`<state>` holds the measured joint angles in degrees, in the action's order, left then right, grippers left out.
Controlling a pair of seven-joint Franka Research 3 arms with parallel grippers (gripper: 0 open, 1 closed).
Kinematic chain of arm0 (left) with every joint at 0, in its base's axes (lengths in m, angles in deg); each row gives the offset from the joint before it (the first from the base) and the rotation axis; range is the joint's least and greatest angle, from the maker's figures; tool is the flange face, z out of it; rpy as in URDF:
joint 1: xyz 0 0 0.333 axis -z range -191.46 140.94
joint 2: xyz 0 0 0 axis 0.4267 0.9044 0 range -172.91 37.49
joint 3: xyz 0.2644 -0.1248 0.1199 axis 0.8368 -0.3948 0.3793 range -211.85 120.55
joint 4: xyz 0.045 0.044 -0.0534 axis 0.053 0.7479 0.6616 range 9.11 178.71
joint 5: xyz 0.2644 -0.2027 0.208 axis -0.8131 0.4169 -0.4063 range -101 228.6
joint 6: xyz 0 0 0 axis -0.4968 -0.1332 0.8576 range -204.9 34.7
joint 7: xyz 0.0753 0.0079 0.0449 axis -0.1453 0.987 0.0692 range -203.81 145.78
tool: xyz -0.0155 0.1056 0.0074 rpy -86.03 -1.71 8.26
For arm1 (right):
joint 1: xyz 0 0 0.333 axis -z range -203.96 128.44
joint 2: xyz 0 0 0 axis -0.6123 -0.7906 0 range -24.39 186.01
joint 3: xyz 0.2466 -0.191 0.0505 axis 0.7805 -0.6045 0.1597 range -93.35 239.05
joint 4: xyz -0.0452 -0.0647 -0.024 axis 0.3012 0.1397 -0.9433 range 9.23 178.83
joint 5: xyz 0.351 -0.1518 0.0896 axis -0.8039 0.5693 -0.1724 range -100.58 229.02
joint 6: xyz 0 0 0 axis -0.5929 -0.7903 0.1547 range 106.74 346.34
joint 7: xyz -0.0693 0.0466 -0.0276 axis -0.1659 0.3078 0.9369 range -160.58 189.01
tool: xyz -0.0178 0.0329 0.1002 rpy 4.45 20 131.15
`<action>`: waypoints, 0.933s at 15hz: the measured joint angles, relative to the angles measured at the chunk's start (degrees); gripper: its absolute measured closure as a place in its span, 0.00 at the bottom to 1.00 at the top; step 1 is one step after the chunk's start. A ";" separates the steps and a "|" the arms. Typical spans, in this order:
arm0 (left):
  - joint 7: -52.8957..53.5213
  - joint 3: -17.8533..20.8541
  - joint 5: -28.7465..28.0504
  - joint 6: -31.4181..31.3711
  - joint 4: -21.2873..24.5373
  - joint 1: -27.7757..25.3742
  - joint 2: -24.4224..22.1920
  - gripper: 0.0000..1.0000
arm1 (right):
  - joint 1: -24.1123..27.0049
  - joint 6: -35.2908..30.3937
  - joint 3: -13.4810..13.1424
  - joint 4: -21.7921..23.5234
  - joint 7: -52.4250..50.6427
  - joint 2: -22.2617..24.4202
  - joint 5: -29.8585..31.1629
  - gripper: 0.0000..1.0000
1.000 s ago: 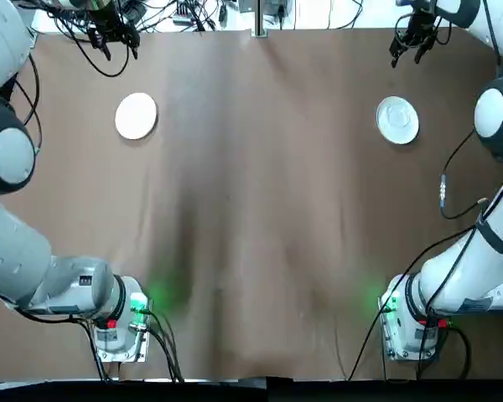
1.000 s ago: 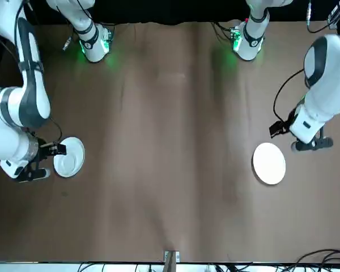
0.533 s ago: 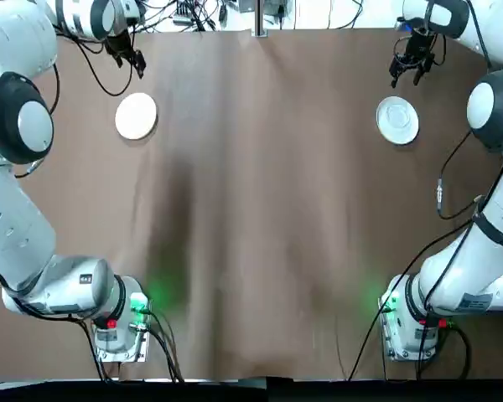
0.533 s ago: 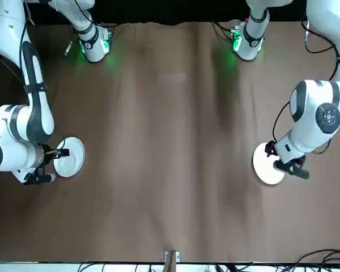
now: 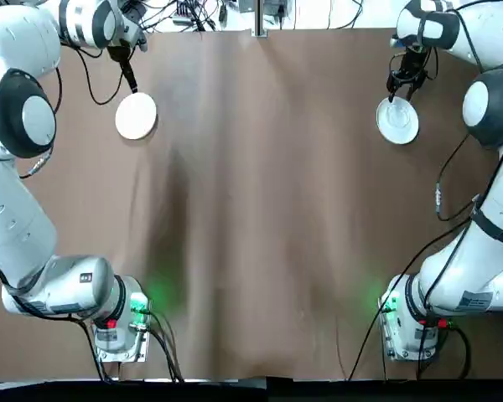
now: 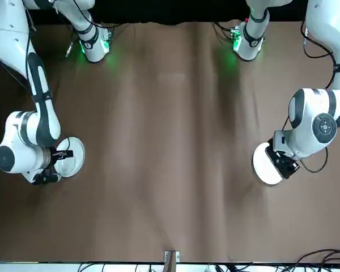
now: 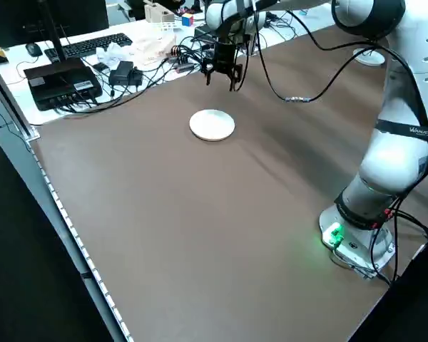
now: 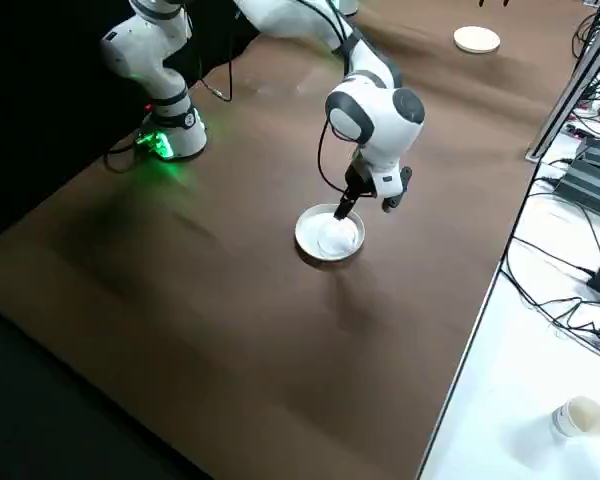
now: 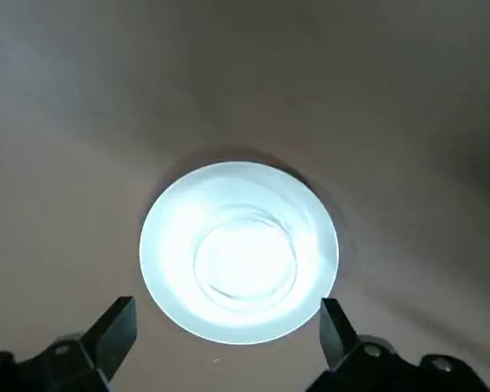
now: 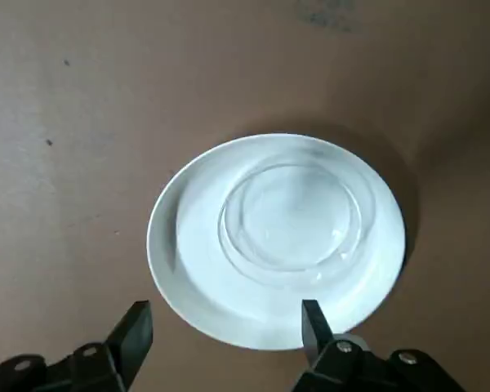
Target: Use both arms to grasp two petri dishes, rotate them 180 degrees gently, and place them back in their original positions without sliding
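Observation:
Two petri dishes lie flat on the brown table. The left dish [image 5: 136,115] looks plain white from overhead. The right dish [image 5: 397,120] shows a concentric inner ring. My left gripper [image 5: 129,77] hangs just beyond its dish's far edge, open. In the left wrist view the left gripper [image 9: 227,309] has its fingers spread a little narrower than the dish [image 9: 238,253], not touching it. My right gripper [image 5: 400,85] hovers over the far rim of the right dish. In the right wrist view the right gripper [image 10: 224,314] is open, with the dish [image 10: 278,237] just ahead of it.
Beyond the table's far edge [image 5: 260,30] lie tangled cables. A side desk carries a keyboard [image 7: 93,44] and black boxes [image 7: 60,82]. Both arm bases [image 5: 117,322] [image 5: 411,322] stand at the near edge with green lights.
Both grippers have come in from the far edge of the table toward their dishes and now stand at the dishes' far rims. Neither dish has moved.

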<state>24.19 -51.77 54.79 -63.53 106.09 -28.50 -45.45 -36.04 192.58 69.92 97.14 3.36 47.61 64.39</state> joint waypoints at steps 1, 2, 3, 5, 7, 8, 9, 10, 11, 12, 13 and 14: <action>2.60 0.00 0.00 -0.20 0.01 -0.39 0.36 0.01 | 0.01 0.67 -0.01 0.02 -0.33 -0.54 0.01 0.21; 4.95 -0.01 0.00 -0.62 0.09 -0.70 0.75 0.01 | 0.03 1.41 -0.02 0.02 -0.61 -1.03 0.01 0.22; 6.65 -0.03 0.00 -1.51 0.46 -0.93 1.09 0.01 | 0.06 2.05 -0.04 0.02 -0.86 -1.42 0.02 0.22; 9.28 -0.09 0.00 -5.05 2.38 -1.88 1.55 0.02 | 0.20 2.88 -0.10 0.02 -1.06 -1.98 0.03 0.23; 12.67 -0.15 0.00 -8.61 4.75 -3.34 2.06 0.07 | 0.67 4.34 -0.26 0.01 -1.05 -2.03 0.03 0.23; 14.04 -0.17 0.00 -9.49 5.46 -3.94 2.42 0.08 | 1.32 5.64 -0.42 0.00 -1.02 -2.04 0.03 0.23; 15.02 -0.22 0.00 -10.00 5.92 -4.38 2.78 0.09 | 2.38 6.95 -0.54 0.00 -1.03 -2.03 0.03 0.24; 15.59 -0.22 0.00 -10.55 6.30 -4.69 3.11 0.09 | 3.70 7.96 -0.59 0.00 -1.07 -2.06 0.03 0.24; 15.98 -0.33 0.00 -11.43 6.78 -4.96 3.37 0.14 | 4.98 8.46 -0.62 0.01 -1.16 -2.14 0.03 0.29; 16.55 -0.54 0.00 -12.22 7.34 -5.15 3.50 0.19 | 5.95 8.68 -0.62 0.02 -1.33 -2.31 0.03 0.30; 17.36 -0.75 0.00 -12.73 7.89 -5.28 3.54 0.19 | 6.46 8.84 -0.62 0.02 -1.38 -2.51 0.03 0.30; 18.69 -0.92 0.00 -13.00 8.24 -5.38 3.55 0.25 | 6.54 8.99 -0.59 0.02 -1.37 -2.70 0.03 0.30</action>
<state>42.88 -52.69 54.79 -76.54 114.33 -33.88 -41.90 -29.50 201.57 69.33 97.16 1.99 44.91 64.42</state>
